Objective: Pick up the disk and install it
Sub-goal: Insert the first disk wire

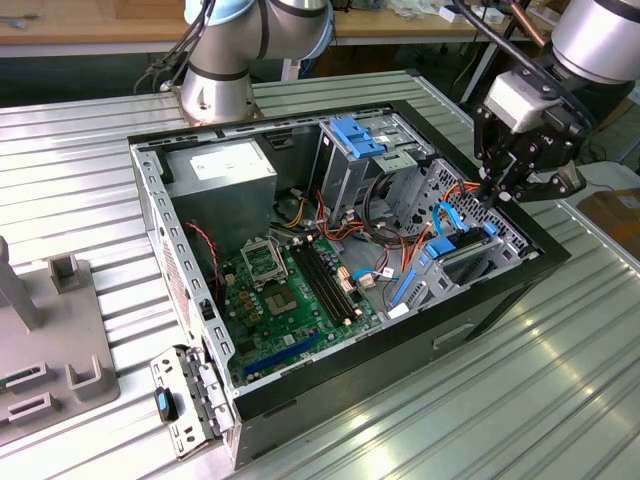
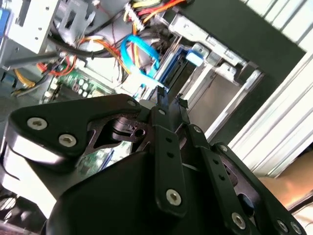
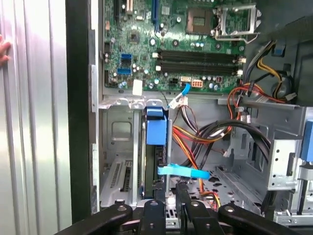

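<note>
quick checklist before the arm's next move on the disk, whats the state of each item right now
1. Disk located: ok. The disk stands on edge in the bay at the case's corner.
2. End effector near it: ok. The end effector hovers close above the disk.
3. Contact with the disk: none.
4. Path free of wires: not ok. A light blue cable runs right by the disk.
5. Access: ok. The case lies open with its side off.
</note>
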Motion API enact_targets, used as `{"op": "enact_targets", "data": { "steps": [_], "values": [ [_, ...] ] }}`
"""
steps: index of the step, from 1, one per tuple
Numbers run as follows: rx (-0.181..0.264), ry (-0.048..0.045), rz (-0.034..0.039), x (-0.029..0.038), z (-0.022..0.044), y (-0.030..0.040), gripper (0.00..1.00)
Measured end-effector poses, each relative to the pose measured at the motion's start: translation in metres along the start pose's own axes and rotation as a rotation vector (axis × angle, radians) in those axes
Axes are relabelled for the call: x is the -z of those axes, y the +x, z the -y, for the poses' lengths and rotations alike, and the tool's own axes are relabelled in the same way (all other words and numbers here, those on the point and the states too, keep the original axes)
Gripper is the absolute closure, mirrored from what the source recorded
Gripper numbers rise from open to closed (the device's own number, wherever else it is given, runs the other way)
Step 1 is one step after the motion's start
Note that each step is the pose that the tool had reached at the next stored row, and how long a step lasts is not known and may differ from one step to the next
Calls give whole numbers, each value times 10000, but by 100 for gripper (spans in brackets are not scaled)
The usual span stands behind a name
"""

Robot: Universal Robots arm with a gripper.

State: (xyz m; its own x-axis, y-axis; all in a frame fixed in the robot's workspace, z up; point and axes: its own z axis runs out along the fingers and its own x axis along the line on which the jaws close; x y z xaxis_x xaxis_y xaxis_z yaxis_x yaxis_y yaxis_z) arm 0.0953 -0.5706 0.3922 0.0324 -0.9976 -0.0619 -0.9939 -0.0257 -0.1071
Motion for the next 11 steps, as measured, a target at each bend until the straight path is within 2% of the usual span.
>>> {"op": "enact_targets", "data": {
  "steps": [1,3,6,11],
  "values": [
    [-37,-146,1,-14,42,2,76],
    [-46,-186,1,-30,100,4,76],
    [-60,-350,2,-37,123,5,76],
    [-64,-392,5,-39,123,5,76]
  ]
}}
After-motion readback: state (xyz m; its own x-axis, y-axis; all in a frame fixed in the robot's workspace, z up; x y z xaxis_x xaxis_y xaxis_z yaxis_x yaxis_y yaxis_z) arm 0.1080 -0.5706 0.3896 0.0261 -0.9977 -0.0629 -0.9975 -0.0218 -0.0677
